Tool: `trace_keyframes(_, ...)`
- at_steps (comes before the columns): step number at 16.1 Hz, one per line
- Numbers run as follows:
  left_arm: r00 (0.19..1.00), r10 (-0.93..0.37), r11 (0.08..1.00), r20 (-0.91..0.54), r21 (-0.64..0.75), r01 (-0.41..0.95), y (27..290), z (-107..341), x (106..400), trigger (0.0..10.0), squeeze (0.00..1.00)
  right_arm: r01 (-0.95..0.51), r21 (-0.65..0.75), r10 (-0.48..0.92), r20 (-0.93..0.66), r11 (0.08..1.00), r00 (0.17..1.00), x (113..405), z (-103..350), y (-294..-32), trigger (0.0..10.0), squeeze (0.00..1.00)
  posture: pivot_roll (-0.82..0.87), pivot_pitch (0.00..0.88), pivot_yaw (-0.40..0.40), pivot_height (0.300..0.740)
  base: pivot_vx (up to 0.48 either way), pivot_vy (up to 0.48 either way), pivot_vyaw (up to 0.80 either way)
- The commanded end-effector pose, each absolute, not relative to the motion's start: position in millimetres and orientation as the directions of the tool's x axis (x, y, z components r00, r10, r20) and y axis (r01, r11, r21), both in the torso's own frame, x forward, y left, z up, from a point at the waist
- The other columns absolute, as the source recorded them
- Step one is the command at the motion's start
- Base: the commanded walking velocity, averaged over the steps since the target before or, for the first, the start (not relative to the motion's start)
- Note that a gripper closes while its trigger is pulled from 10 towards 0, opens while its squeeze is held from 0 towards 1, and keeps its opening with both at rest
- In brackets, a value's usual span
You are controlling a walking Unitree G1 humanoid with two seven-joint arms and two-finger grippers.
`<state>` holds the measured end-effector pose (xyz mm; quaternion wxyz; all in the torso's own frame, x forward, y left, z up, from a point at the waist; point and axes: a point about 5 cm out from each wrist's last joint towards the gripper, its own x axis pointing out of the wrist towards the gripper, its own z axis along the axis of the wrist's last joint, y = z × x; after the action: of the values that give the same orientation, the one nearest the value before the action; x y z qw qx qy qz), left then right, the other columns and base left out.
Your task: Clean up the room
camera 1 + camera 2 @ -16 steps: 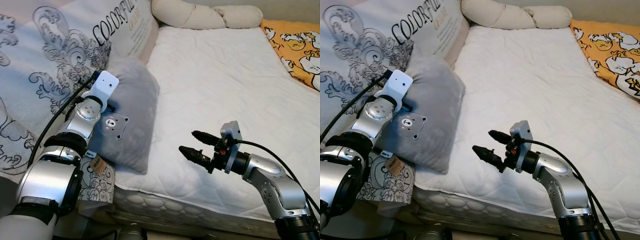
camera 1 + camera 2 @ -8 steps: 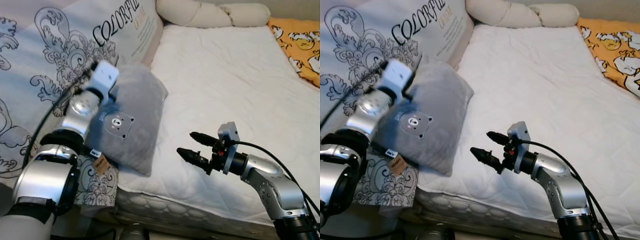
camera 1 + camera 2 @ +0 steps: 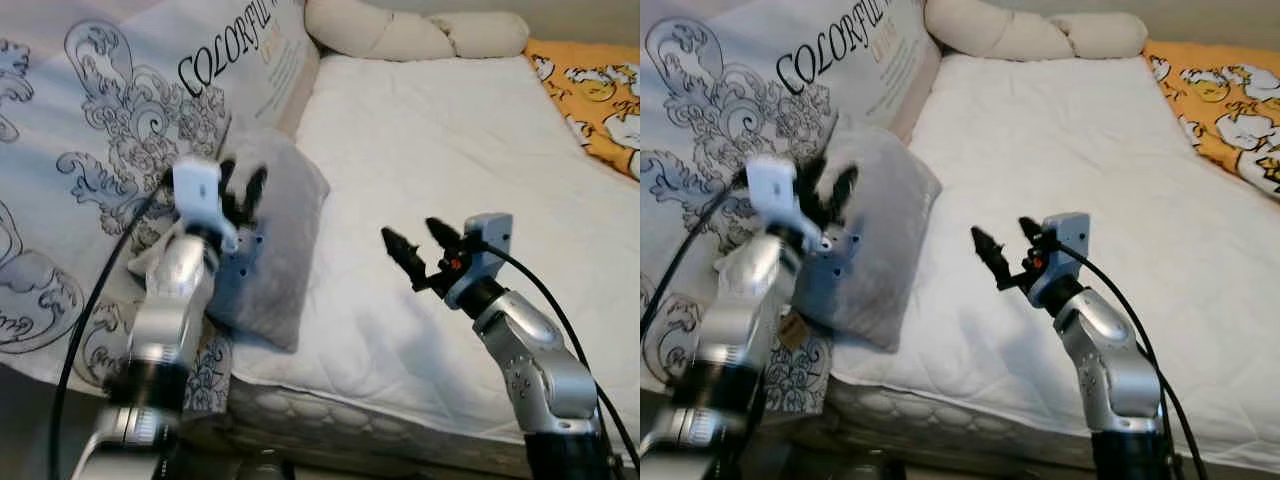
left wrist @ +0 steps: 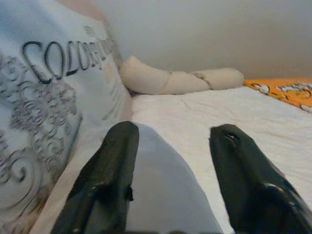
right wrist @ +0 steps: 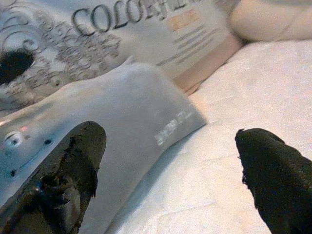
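Two grippers hover above one bed (image 3: 420,160). The right gripper (image 3: 418,243) is raised over the mattress, fingers apart, empty. The left gripper (image 3: 241,189), blurred, points up over one grey pillow (image 3: 285,225) by the printed duvet (image 3: 110,130), fingers spread, empty. Far off, two cream bolsters (image 3: 415,35).

We're seeing our two silver jointed arms, black cables trailing, left gripper (image 3: 243,186) and right gripper (image 3: 417,240) long black fingers, pale camera blocks.
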<state>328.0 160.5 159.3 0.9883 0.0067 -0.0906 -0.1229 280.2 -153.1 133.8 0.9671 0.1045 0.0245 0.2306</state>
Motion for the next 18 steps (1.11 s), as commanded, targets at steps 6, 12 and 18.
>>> trace_keyframes(6, 0.988, -0.134, 0.989, 0.078, 0.071, 0.129, 165.3, 138.2, 285.2, 10.0, 1.00, -0.196, 0.101, 0.197, 0.003, 0.975, 0.980, 273.0, 129.0, -154.4, 10.0, 1.00, 0.08, 0.000, -0.006, 0.740, 0.000, -0.398, 0.00)
trace_keyframes(12, 1.000, 0.004, 0.995, -0.023, 0.097, -0.002, 183.9, 119.9, 271.0, 10.0, 1.00, -0.125, 0.017, 0.126, -0.133, 0.992, 0.983, 274.8, 114.3, -169.4, 10.0, 1.00, 0.09, 0.000, -0.020, 0.740, 0.000, -0.461, 0.00)
trace_keyframes(18, 0.999, 0.009, 0.994, -0.042, 0.106, -0.004, 180.8, 117.1, 268.0, 10.0, 1.00, -0.080, 0.073, 0.091, -0.157, 0.994, 0.983, 271.4, 109.8, -171.3, 10.0, 1.00, 0.09, 0.000, -0.024, 0.740, 0.000, -0.451, 0.00)
